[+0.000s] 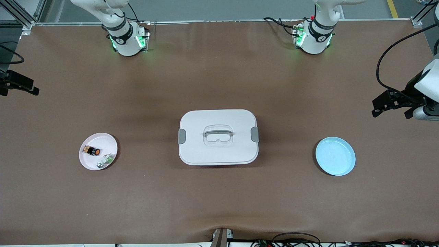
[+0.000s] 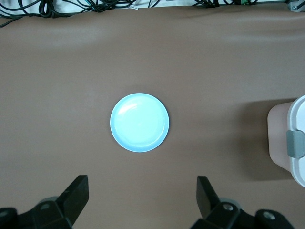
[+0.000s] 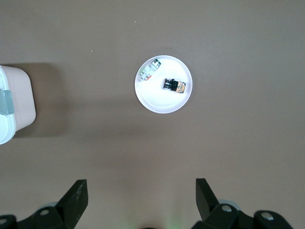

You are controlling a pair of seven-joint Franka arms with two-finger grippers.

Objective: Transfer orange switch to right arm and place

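Observation:
The orange switch (image 1: 93,150) (image 3: 174,85) lies on its side in a pale pink plate (image 1: 103,136) (image 3: 162,102) toward the right arm's end of the table. A small green-and-white part (image 1: 105,160) (image 3: 148,71) lies beside it in the same plate. My right gripper (image 1: 20,85) (image 3: 140,182) hangs open and empty high over the brown mat at that end, well apart from the plate. My left gripper (image 1: 392,111) (image 2: 142,180) hangs open and empty over the mat at the left arm's end.
A white lidded box (image 1: 218,137) (image 2: 298,143) (image 3: 9,109) with grey clasps stands mid-table. An empty light blue plate (image 1: 335,156) (image 2: 139,122) sits toward the left arm's end. Cables run along the table edge nearest the front camera.

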